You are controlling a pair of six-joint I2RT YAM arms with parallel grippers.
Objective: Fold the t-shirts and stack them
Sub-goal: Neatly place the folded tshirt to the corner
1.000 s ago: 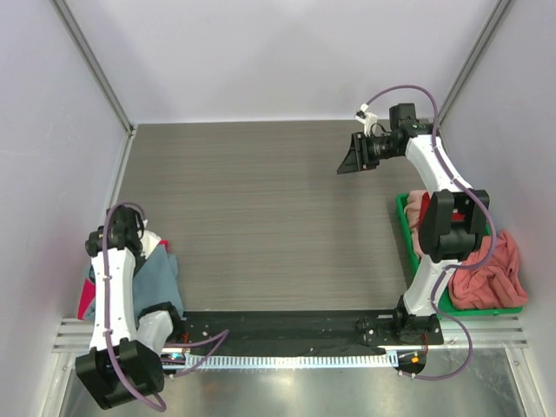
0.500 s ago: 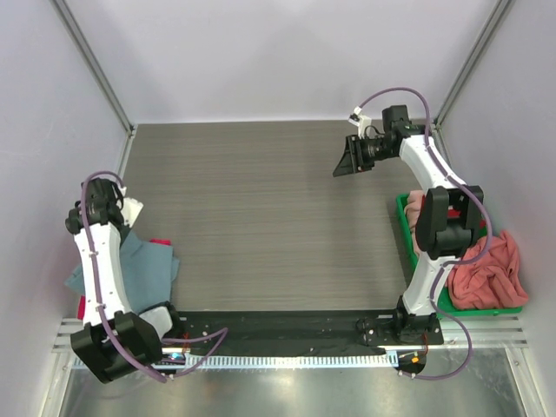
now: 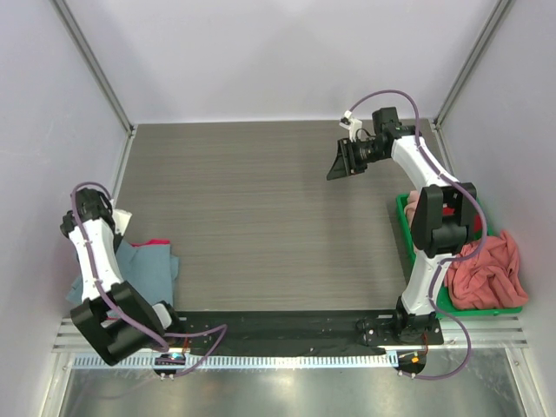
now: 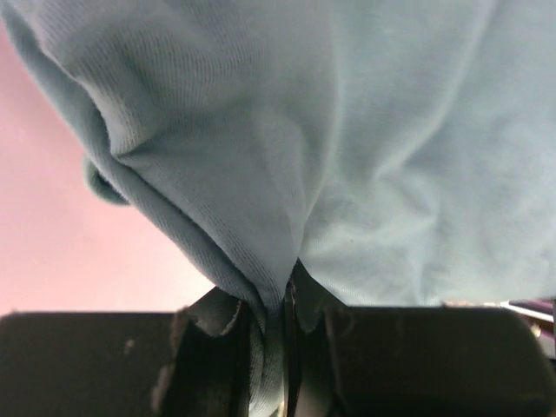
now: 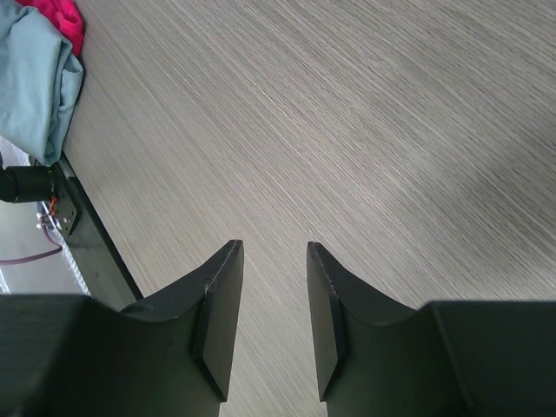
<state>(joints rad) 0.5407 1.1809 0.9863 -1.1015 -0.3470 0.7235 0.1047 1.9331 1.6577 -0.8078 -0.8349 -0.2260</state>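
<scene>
The left fingers (image 4: 309, 347) are closed tight on a pinch of the grey-blue shirt (image 4: 391, 156), and the cloth runs down into the narrow slit between them. Beyond the fingers the shirt fans out in soft folds and fills nearly the whole wrist view, blocking whatever lies past it. To the left of the fingers a blurred pink area (image 4: 52, 226) shows beside the fold; it is too soft to tell whether it is cloth or something else. From above, the rest of the grey-blue shirt (image 3: 148, 269) lies mostly flat on the surface (image 3: 261, 200) just beside the left arm, which hides part of it and hides the fingers too. A thin red edge (image 3: 158, 241) peeks out at the top of the shirt.

The right fingers (image 5: 217, 321) are parted a moderate way with nothing between them, and only bare wood-grain surface lies past them. Far beyond their tips to the left, a corner of magenta shirt (image 5: 62, 17) is cut off by the frame edge.

Well behind the right fingers, by the arm's base, a salmon shirt (image 3: 491, 274) spills over the green bin (image 3: 401, 228), partly covered by the arm.
</scene>
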